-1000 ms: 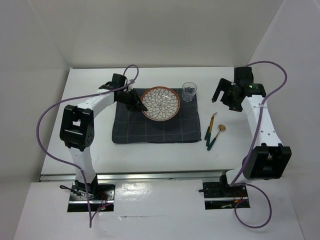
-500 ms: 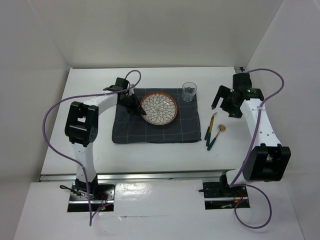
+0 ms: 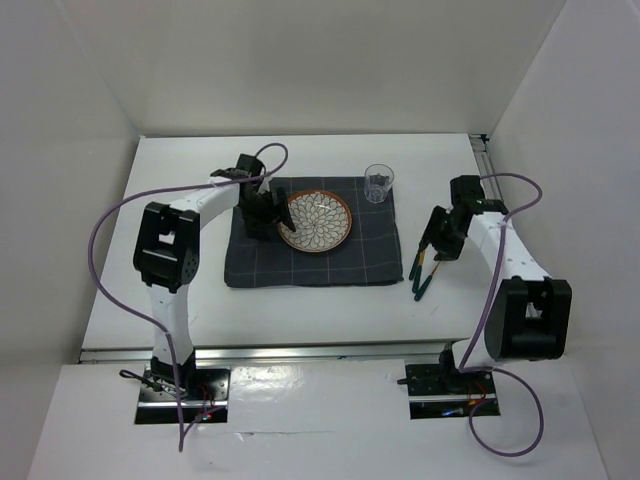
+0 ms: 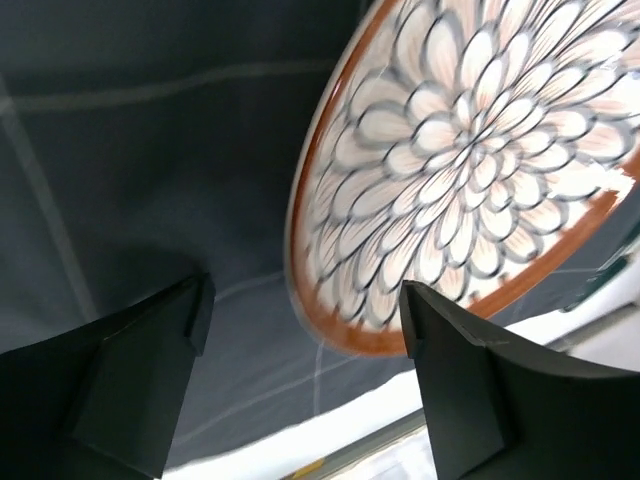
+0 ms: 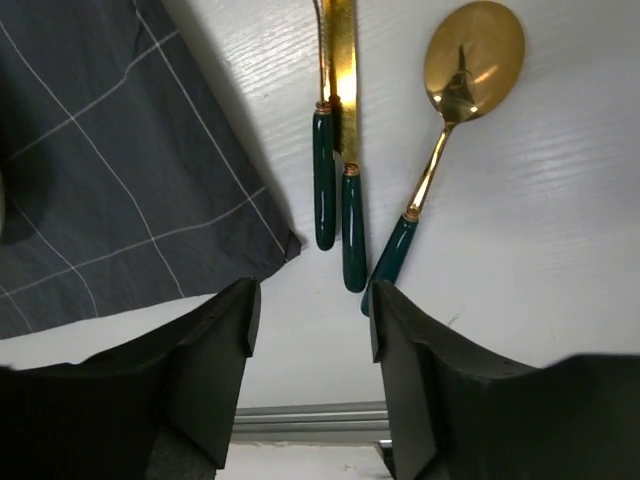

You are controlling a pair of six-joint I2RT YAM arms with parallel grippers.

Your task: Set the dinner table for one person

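**Overhead view.** The dinner table [image 3: 320,315] was a large, flat, white rectangular top. White walls closed it in on three sides, and a metal rail [image 3: 320,352] ran along its near edge, just beyond the bases of my two arms. A dark grey checked cloth [image 3: 300,265] lay across the middle of it. On the far half of the cloth sat a round plate [image 3: 314,221] with a brown rim and a petal pattern in white, pale pink and grey. A clear glass [image 3: 379,183] stood at the cloth's far right corner.

**Left wrist view.** My left pincer [image 4: 305,300] stood open above the cloth with nothing in its grip. Its two dark fingers were spread wide, and the left rim of the plate showed in the gap beyond them. I could not tell whether either finger touched the plate.

**Right wrist view.** My right pincer [image 5: 312,300] also stood open and empty, over bare table just right of the cloth's near right corner. Beyond its fingers three pieces of gold cutlery with dark green handles lay on the white top. A knife [image 5: 342,60] lay against a slimmer piece [image 5: 323,190], whose head was cut off by the frame edge. A spoon [image 5: 470,55] lay to their right, bowl up, with its handle angled in towards the knife's.
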